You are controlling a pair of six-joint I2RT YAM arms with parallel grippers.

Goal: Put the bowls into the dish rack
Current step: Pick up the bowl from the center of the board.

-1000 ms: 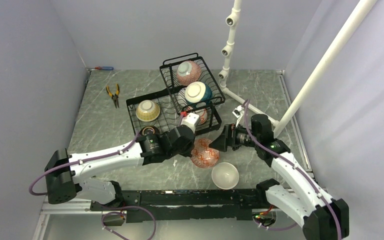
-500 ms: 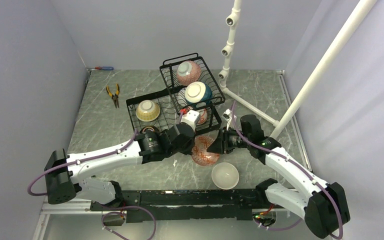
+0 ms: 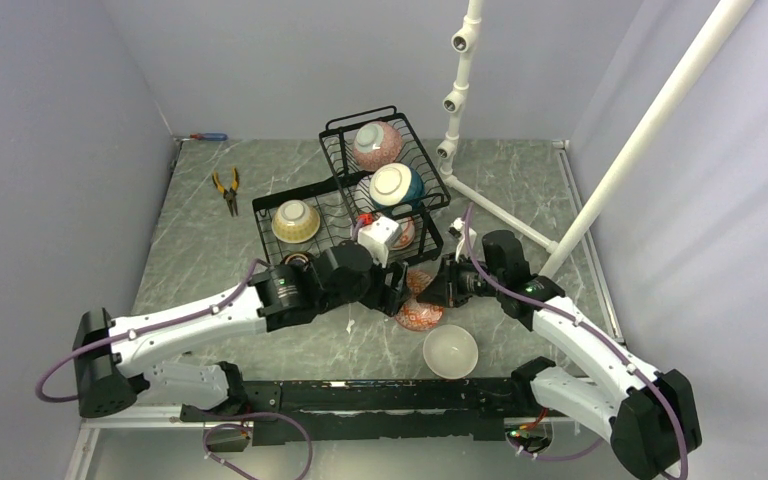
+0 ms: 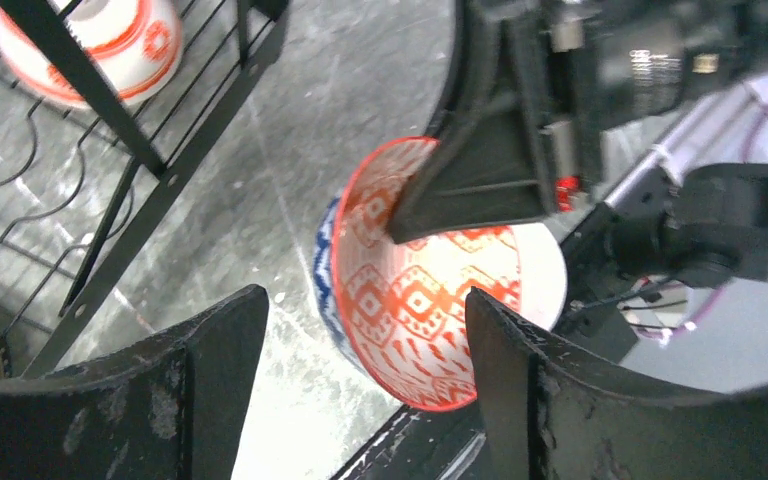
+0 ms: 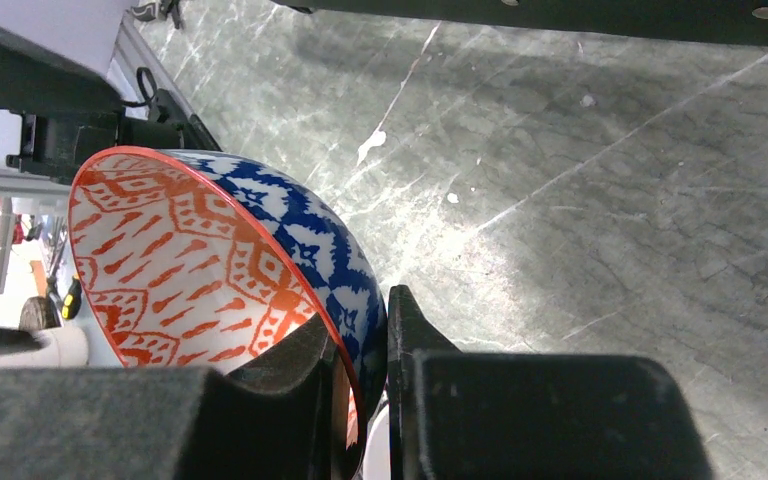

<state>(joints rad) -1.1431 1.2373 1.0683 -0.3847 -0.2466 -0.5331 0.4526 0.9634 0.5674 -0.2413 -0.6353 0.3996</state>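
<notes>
A bowl with an orange pattern inside and blue outside stands tilted on its side just in front of the dish rack. My right gripper is shut on its rim, one finger inside and one outside. The left gripper is open; its fingers straddle the bowl without touching. A white bowl sits upright on the table nearby. The rack holds a cream-yellow bowl, a pink one, a teal-and-white one and a red-patterned one.
Orange-handled pliers lie left of the rack. A white pipe stand rises behind the rack's right corner, and a slanted white pipe crosses on the right. The rack's black frame is close on the left gripper's left.
The left gripper has opened and let go of the patterned bowl. The right gripper came in and shut on its rim. The bowl now stands more on edge.
</notes>
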